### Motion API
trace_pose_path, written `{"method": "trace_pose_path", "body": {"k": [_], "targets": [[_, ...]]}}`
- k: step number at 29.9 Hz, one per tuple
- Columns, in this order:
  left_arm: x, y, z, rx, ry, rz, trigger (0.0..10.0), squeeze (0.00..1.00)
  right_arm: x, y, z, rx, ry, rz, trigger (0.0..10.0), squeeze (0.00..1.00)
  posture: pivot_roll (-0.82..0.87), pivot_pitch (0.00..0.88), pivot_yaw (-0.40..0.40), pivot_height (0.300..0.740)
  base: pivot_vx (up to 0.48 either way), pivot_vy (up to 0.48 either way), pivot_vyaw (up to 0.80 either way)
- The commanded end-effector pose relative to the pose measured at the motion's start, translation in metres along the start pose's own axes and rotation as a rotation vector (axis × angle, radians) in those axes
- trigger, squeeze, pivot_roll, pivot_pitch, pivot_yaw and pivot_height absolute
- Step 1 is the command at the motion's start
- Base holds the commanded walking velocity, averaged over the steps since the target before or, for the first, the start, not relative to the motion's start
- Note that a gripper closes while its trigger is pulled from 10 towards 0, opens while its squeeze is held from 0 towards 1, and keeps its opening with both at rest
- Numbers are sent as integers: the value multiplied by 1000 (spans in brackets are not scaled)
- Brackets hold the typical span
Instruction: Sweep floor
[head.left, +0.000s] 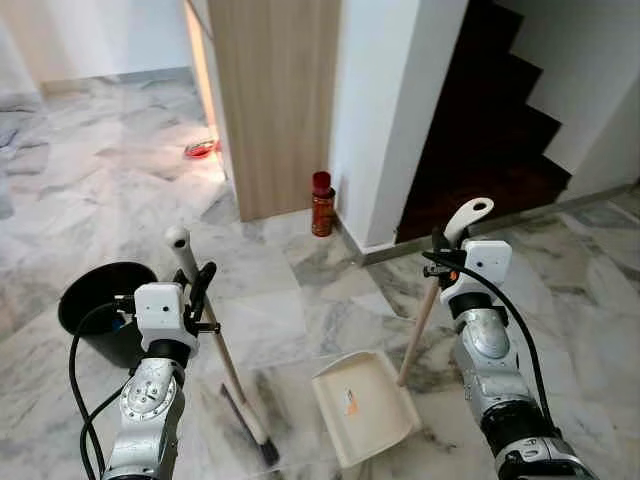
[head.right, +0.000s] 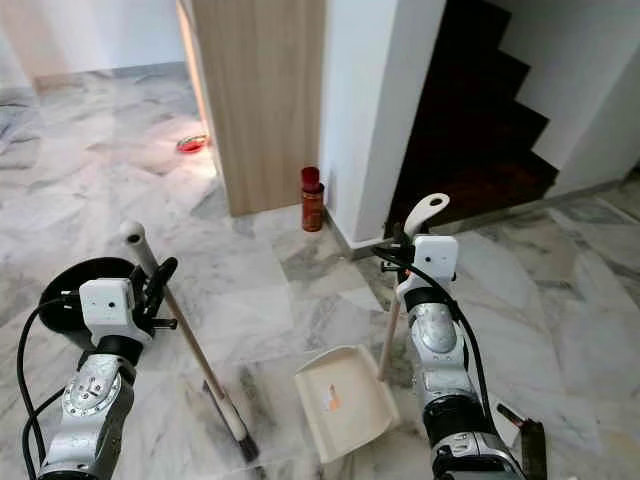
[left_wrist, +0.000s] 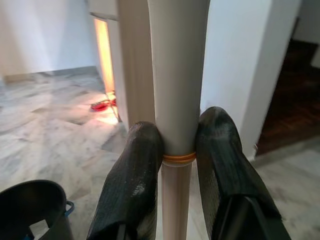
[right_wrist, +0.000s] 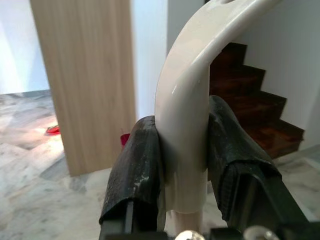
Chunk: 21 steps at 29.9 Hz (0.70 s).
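Note:
My left gripper (head.left: 196, 282) is shut on the broom handle (head.left: 214, 330), a pale stick with a white cap; its dark brush head (head.left: 252, 425) rests on the marble floor in front of me. The left wrist view has both black fingers (left_wrist: 134, 185) clamped on the handle (left_wrist: 176, 110). My right gripper (head.left: 441, 248) is shut on the white grip of the dustpan handle (head.left: 468, 217). The cream dustpan (head.left: 362, 404) lies flat on the floor between my arms, its stick (head.left: 418, 330) leaning up to the right. In the right wrist view the fingers (right_wrist: 137, 170) squeeze the white grip (right_wrist: 184, 135).
A black bin (head.left: 105, 305) stands on the floor at my left. A red bottle (head.left: 322, 204) sits by the foot of a wooden panel (head.left: 272, 100). Dark stairs (head.left: 490, 130) rise at the right behind a white wall. A red object (head.left: 200, 149) lies far back.

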<state>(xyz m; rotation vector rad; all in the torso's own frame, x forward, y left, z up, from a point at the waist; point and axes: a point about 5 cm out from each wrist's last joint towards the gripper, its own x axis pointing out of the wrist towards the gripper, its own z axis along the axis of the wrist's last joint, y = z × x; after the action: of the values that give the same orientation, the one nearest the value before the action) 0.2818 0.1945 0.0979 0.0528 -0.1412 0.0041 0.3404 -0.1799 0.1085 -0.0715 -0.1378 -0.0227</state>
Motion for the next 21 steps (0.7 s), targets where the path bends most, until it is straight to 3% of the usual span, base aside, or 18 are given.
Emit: {"method": "trace_pose_path", "body": {"k": [1, 4, 21], "targets": [[3, -1, 8, 38, -29, -15, 10000, 0, 5, 0, 11, -2, -46, 1, 10000, 0, -32, 0, -13, 740, 0, -472, -800], [3, -1, 8, 35, -36, -16, 10000, 0, 4, 0, 11, -2, -46, 2, 10000, 0, -28, 0, -16, 740, 0, -472, -800], [4, -3, 9, 34, -41, -33, 10000, 0, 4, 1, 10, -6, -43, 16, 10000, 0, -21, 0, -19, 740, 0, 0, -797]]}}
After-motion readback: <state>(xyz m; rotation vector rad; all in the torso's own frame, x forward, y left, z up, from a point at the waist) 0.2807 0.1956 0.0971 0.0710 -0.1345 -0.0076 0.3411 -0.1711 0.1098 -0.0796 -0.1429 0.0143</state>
